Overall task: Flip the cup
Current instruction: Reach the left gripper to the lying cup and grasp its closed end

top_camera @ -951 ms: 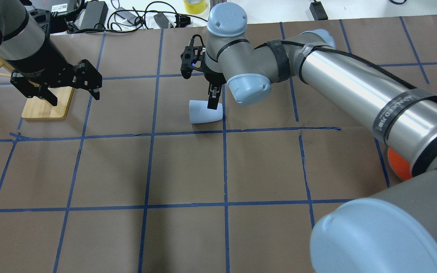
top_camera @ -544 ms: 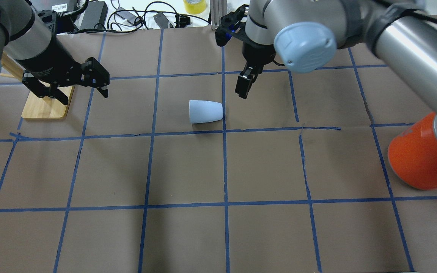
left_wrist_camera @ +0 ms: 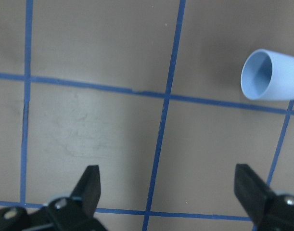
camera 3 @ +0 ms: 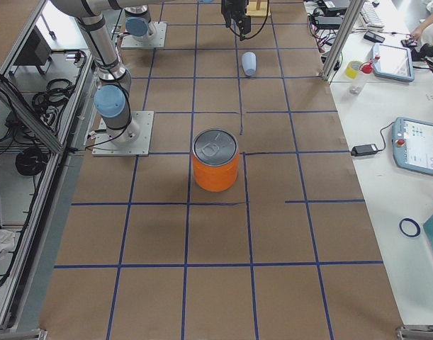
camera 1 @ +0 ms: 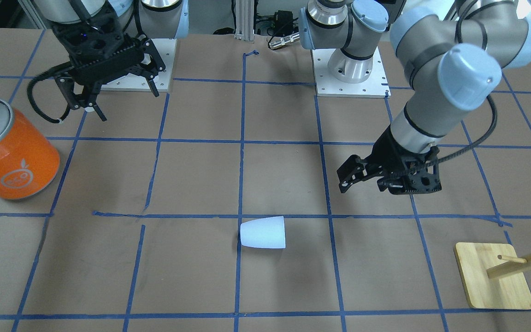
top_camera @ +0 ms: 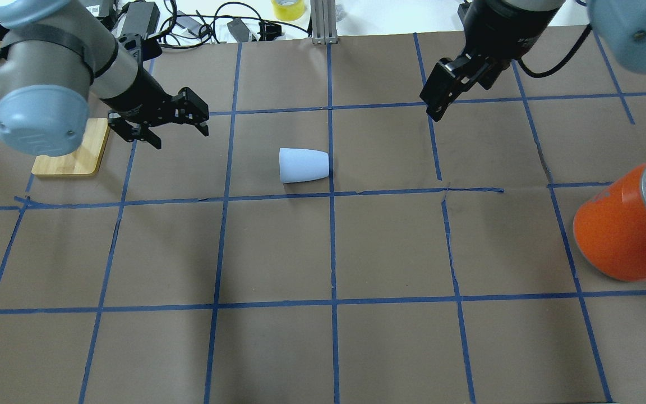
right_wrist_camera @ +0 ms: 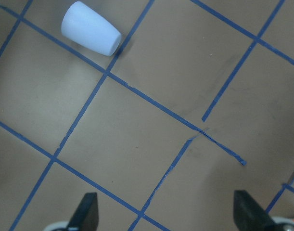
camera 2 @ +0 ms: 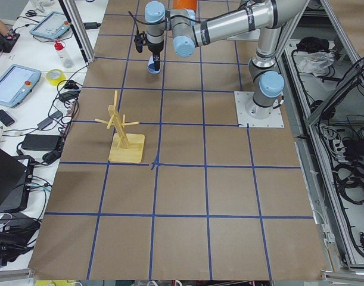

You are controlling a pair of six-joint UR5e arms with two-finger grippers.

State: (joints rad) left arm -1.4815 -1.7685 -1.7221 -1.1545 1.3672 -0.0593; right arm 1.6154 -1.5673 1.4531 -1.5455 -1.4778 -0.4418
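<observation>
Left arm: extended forward, left gripper [top_camera: 181, 138] angled downward, jaws spread wide, empty. Right arm: raised, right gripper [right_wrist_camera: 166, 207] pointing downward, jaws spread wide, empty

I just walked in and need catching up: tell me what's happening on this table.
A two-arm robot is meant to flip the cup, which lies on its side on the table, mouth toward the robot's left. Nothing is holding it. The left gripper hangs open a short way off on the mouth side. The right gripper, also open, is raised well clear on the cup's other side. An orange can stands apart on the robot's right.
</observation>
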